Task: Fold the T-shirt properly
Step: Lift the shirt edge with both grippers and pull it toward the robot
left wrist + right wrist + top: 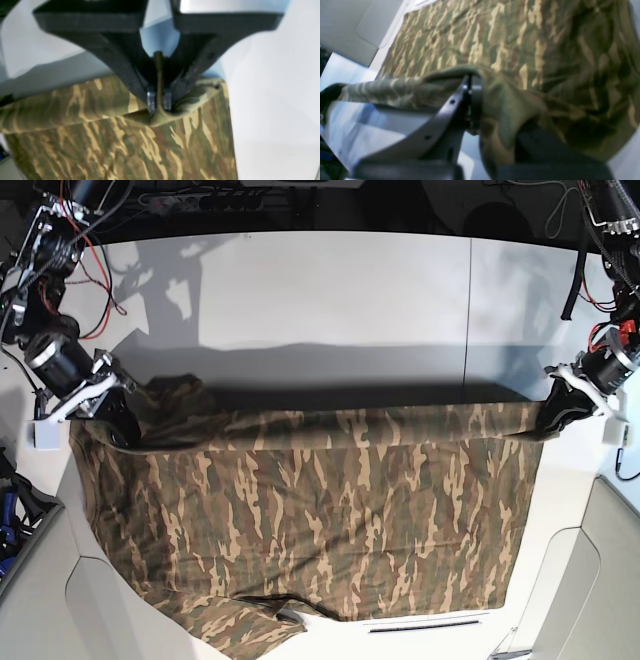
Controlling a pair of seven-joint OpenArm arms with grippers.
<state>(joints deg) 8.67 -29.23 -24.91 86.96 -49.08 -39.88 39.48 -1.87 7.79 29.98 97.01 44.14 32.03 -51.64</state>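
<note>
T-shirt [330,520] across white table [330,290]

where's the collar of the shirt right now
In the base view the collar sits at the T-shirt's left edge, below the right gripper.

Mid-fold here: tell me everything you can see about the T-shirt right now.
The T-shirt is soft camouflage fabric in olive, brown and tan. It hangs like a wide sheet from a taut top edge stretched between both arms, above the white table. The left gripper is shut on a thin pinched fold at one corner; the right gripper is shut on bunched cloth at the other. The lower edge drapes toward the camera, with a rumpled bit at the bottom.
</note>
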